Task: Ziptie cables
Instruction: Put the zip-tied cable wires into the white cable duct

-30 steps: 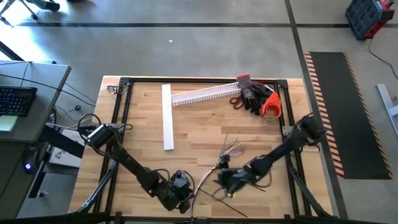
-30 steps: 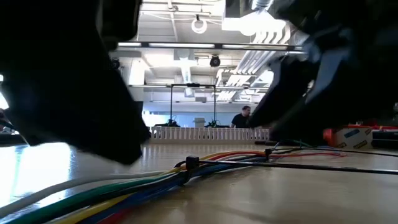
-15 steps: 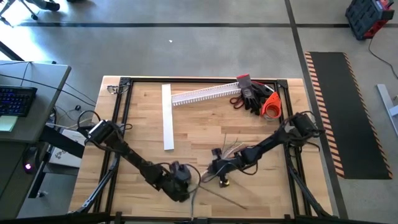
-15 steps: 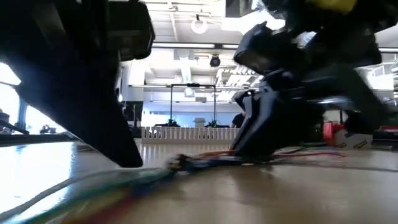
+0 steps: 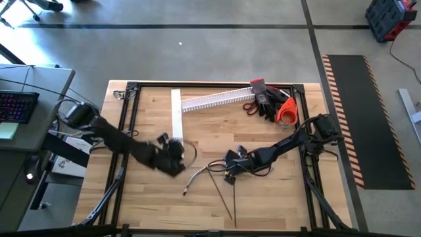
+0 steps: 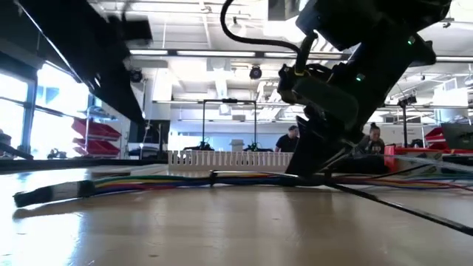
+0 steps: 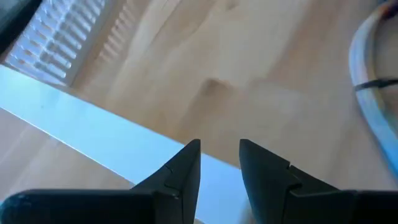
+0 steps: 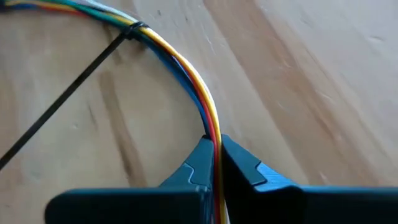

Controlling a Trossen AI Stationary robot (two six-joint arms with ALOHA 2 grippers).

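The right gripper [image 5: 231,162] sat low over the middle of the table [image 5: 276,197], its fingers [image 8: 200,163] pinched tight on the cables [image 8: 198,102], which ran out from between them in a curve of yellow, red and blue strands. A ziptie [image 8: 62,102] was cinched round the bundle just beyond the grip, its thin black tail slanting away across the wood. From above, the cables [image 5: 197,175] trailed left and nearward from that gripper, ending in a dark, black-tipped end. Long tails of zipties [image 5: 225,197] fastened round the bundle lay on the near side of the gripper.

The left gripper [image 5: 176,150] hung to the left of the cables, beside the near end of the flat white strip [image 5: 176,122]. Its fingers [image 7: 186,168] stood partly apart over the strip's edge with nothing between them.

The slotted channel [image 5: 217,100] lay at the far edge, with gloves [image 5: 268,102] to its right.
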